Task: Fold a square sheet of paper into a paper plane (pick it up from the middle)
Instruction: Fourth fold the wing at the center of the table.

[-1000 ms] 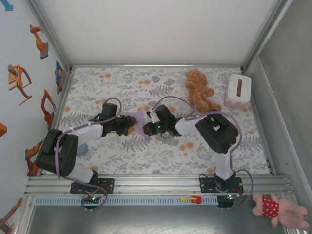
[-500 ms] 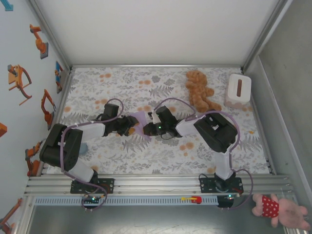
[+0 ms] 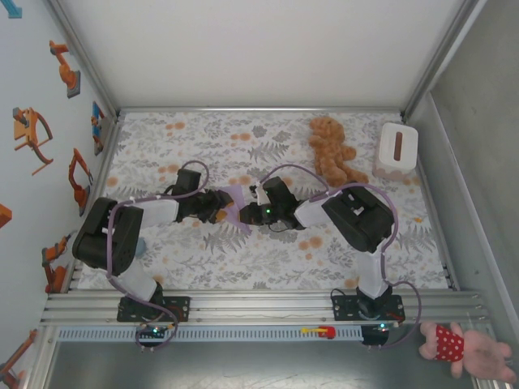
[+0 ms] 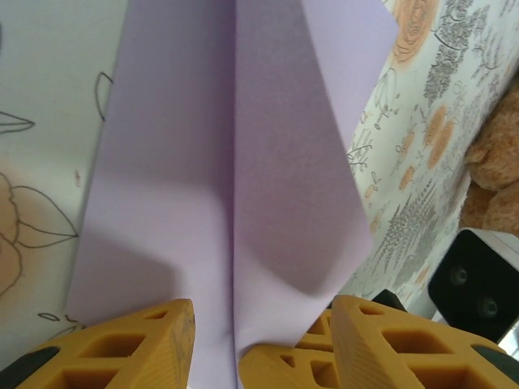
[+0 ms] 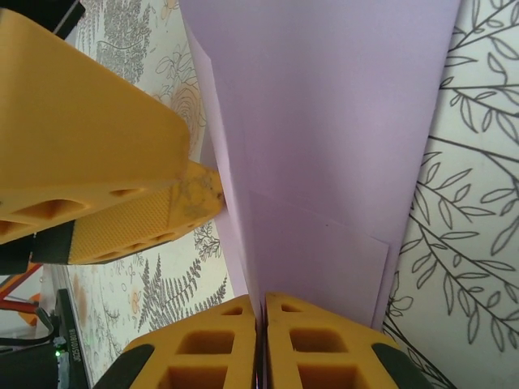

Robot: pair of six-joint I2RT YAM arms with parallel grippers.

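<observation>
Lavender-purple square sheet of paper (image 3: 235, 201), part-folded along a centre crease, lies mid-frame on the floral-print table (image 3: 268, 261) between both arms. Right gripper (image 5: 261, 301) is clenched on the crease, probably anchoring it. Left gripper (image 4: 261, 312) is released, its fingers straddling the fold, likely to work a flap.
</observation>
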